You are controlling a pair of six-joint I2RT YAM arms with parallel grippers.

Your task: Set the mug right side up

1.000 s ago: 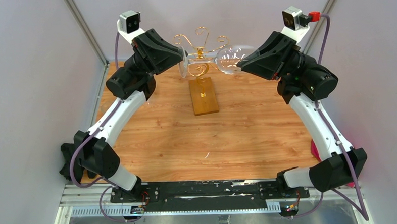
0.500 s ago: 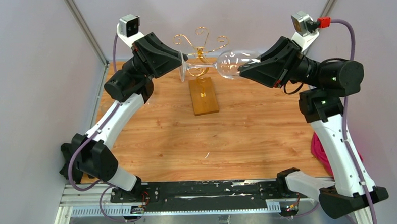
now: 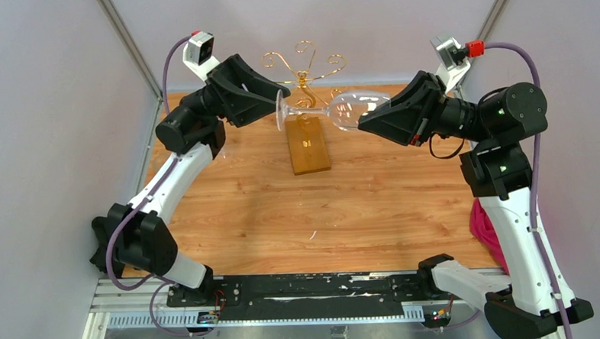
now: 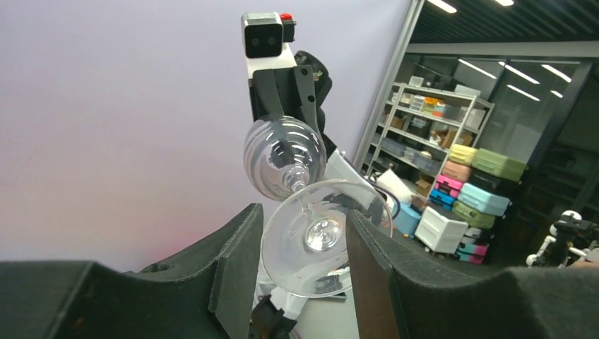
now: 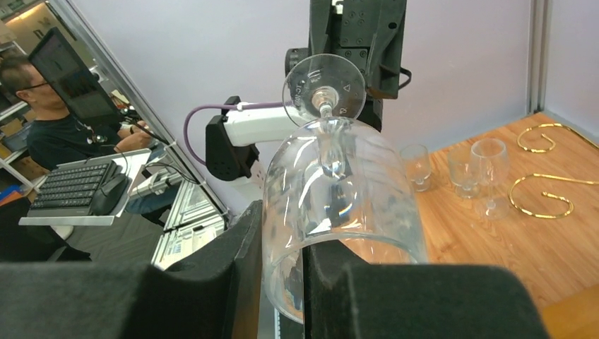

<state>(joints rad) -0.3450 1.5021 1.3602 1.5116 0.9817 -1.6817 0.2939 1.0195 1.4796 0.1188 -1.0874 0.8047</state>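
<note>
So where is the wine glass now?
In the top view the wine glass lies sideways in the air at the far middle, above the wooden stand, its bowl in the right end effector and its foot at the left end effector.

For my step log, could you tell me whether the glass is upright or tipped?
On its side: the glass hangs with its stem roughly level, rim pinched by the right gripper, foot toward the left gripper.

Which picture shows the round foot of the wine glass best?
The left wrist view: the foot faces the camera, large, inside the left gripper. The right wrist view shows the foot small, beyond the bowl. The top view shows it nearly edge-on.
</note>
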